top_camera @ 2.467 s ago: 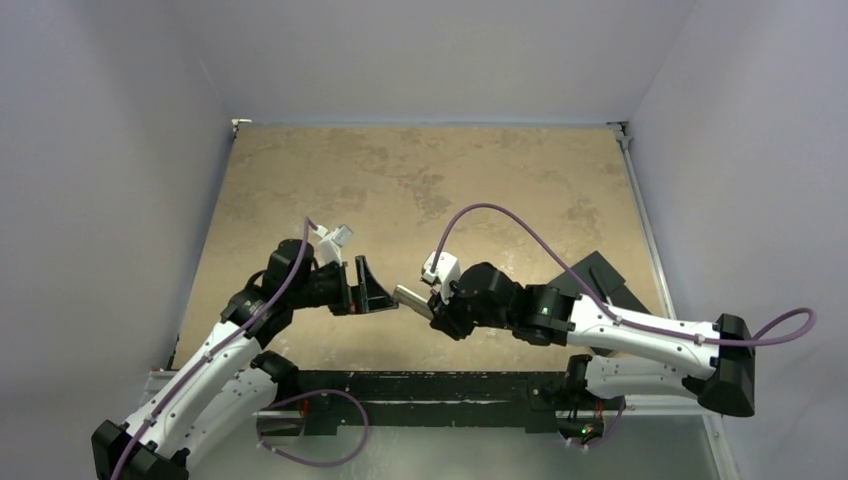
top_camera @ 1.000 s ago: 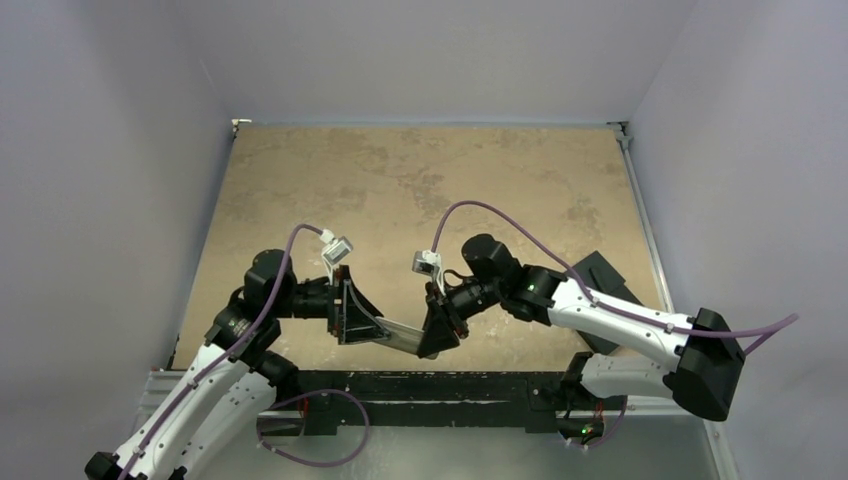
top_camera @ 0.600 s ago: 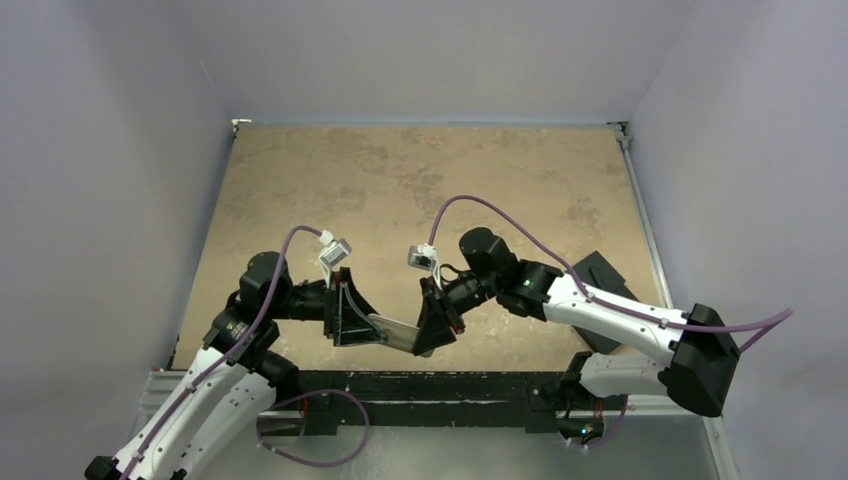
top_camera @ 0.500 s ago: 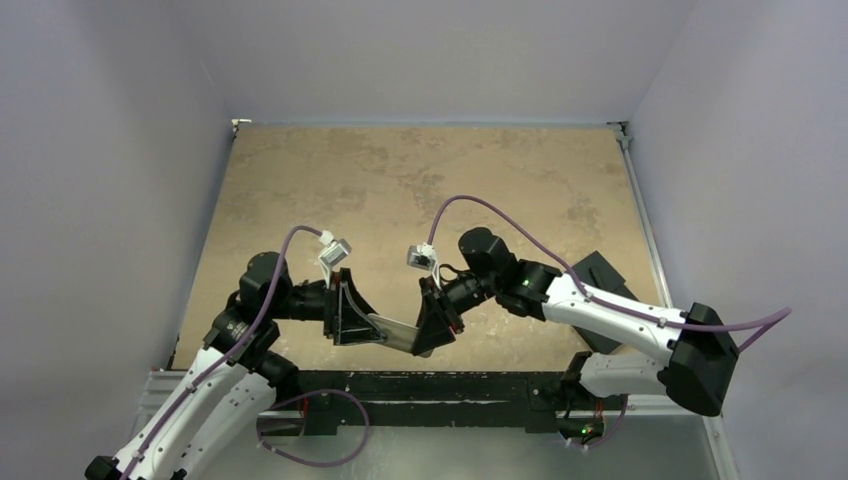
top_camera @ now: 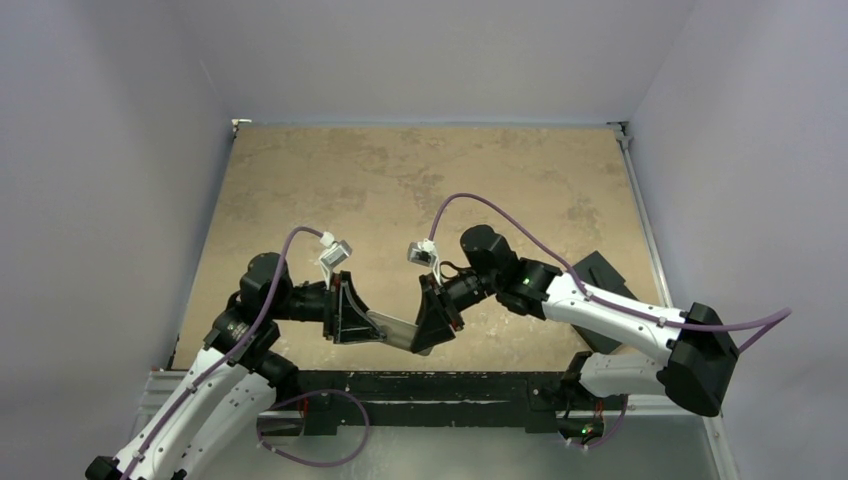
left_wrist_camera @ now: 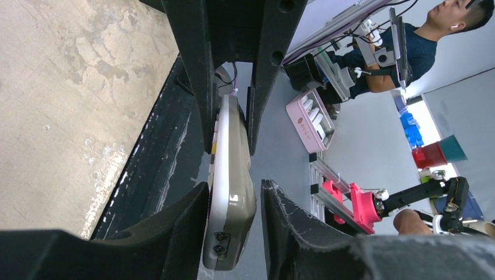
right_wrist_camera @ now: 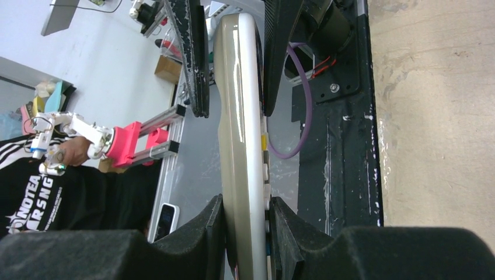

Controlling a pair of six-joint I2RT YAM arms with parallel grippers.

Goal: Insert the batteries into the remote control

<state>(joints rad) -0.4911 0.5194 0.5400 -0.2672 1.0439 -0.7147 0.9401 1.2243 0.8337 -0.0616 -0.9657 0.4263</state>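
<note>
1. The right gripper is clenched on one end of the remote control. In the right wrist view its two fingers press flat against the remote's broad faces with no gap.
2. The left gripper is narrowed onto the other end. In my left wrist view its fingers straddle it. One pad is plainly touching and the other is still just clear, so it is not a grasp yet.
3. So the remote spans the short gap between the two pincers. It is held off the table, high over its near edge and just beyond the black rail.
4. Both wrist cameras see the remote edge-on. It is a slim slab with rounded ends and a glossy, pearly grey back that catches the light.
5. Small raised buttons line one side of it, mostly white, with a yellow one among them.
6. The end facing the left wrist camera shows two small dark holes.
7. The fingers are matte black wedges, and their pads have a rough, grainy surface.
8. The tabletop is mottled tan, like worn stone. The rail is scuffed with pale specks.
9. A flat black slab lies on the table near its right edge, partly under the right arm, well apart from the remote.
</note>
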